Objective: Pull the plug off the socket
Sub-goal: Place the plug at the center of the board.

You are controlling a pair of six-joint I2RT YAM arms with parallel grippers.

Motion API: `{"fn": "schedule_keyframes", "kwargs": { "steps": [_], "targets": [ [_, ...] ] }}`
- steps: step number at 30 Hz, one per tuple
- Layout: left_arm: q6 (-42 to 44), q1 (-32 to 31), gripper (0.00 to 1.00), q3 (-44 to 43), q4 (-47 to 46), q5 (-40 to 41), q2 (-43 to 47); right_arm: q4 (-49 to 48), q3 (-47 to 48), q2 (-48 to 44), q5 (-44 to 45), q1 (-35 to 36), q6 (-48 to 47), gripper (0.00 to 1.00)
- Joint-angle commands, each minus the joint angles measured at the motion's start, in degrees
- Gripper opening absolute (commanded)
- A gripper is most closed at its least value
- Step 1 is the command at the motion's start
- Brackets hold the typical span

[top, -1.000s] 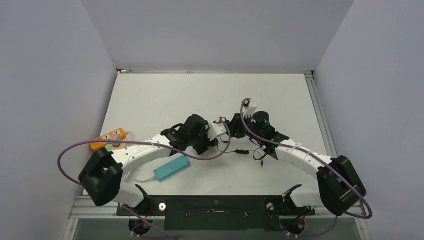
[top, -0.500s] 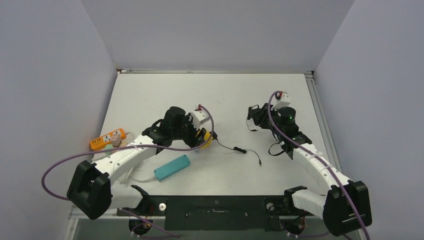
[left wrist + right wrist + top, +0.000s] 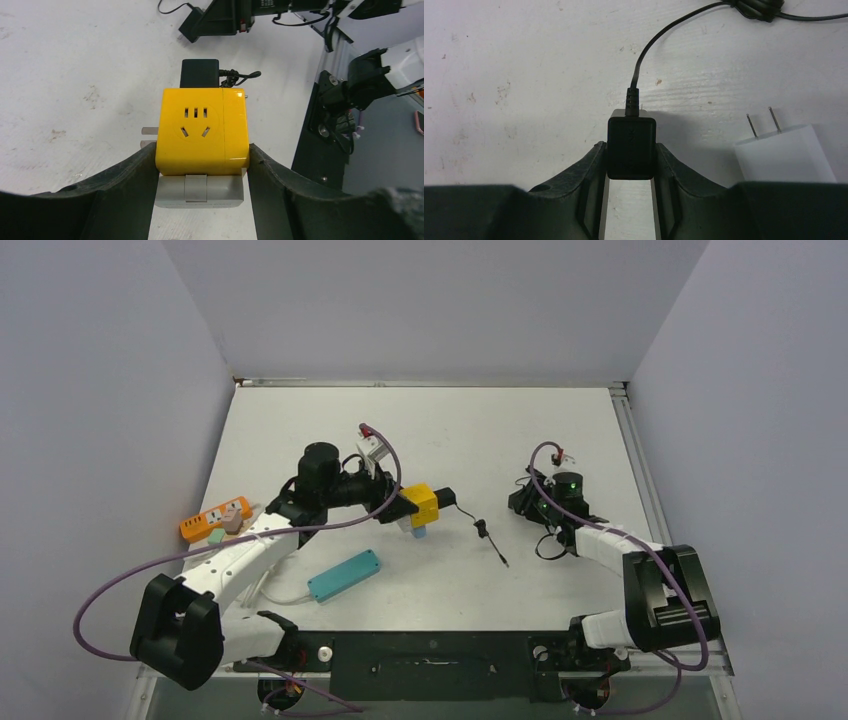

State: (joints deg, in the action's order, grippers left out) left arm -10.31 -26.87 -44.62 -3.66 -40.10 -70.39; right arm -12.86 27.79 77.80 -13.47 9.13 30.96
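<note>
Out on the white table (image 3: 330,430), the clutter sits mostly at the left: an orange power strip (image 3: 215,518) hard against the left edge, and a teal power strip (image 3: 344,575) with a white cord nearer the front. Between the two arms a thin black cable (image 3: 490,538) trails loose across the open middle. In the right wrist view a white charger (image 3: 785,153) lies just beside the right fingers, its two prongs pointing away. Nothing stands between the arms.

Now the left gripper (image 3: 200,170): jaws about halfway apart and clamped on the sides of the yellow socket cube (image 3: 202,131), socket face up to the camera, a grey piece under it. There's a black adapter (image 3: 199,74) touching the cube's far side, cable bunched beside it; from overhead the cube (image 3: 419,505) hangs above the table left of centre.

Over to the right gripper (image 3: 630,172): narrow gap, fingers pinching the black plug (image 3: 631,148), its cord running away over the table. That plug is well apart from the yellow cube, over on the right side of the table.
</note>
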Motion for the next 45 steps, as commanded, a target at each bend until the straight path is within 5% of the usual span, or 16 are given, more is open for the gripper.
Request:
{"fn": "schedule_keyframes", "kwargs": {
  "steps": [1,9,16,28,31,37,45],
  "targets": [
    [-6.05,0.55,0.0,-1.18,-10.36,-8.08,-0.18,-5.93,0.34,2.06,-0.37,-1.59,1.25,0.14],
    [-8.33,0.77,0.0,-1.87,-11.06,-10.13,-1.81,-5.84,-0.09,3.34,-0.21,-3.41,1.79,0.46],
    [-7.99,1.01,0.0,-1.7,-11.1,-9.62,-1.17,-4.54,-0.11,2.09,1.31,-3.62,1.66,0.63],
    [-7.42,4.02,0.0,-1.55,-12.12,-12.58,1.79,-2.53,-0.31,-14.32,-0.53,-3.14,0.12,0.97],
    [-6.72,4.83,0.0,-1.55,-12.42,-16.6,2.96,-8.71,-0.76,-18.28,-9.46,-1.42,-0.2,1.0],
    [-5.37,6.29,0.0,-2.61,-10.28,-24.74,3.41,-27.24,-2.45,-20.93,-27.69,6.37,1.94,0.9],
    [1.0,6.4,0.0,-5.24,-0.89,-27.27,2.92,-34.13,-2.3,-19.51,-37.52,14.27,3.07,0.9]
  ]
}}
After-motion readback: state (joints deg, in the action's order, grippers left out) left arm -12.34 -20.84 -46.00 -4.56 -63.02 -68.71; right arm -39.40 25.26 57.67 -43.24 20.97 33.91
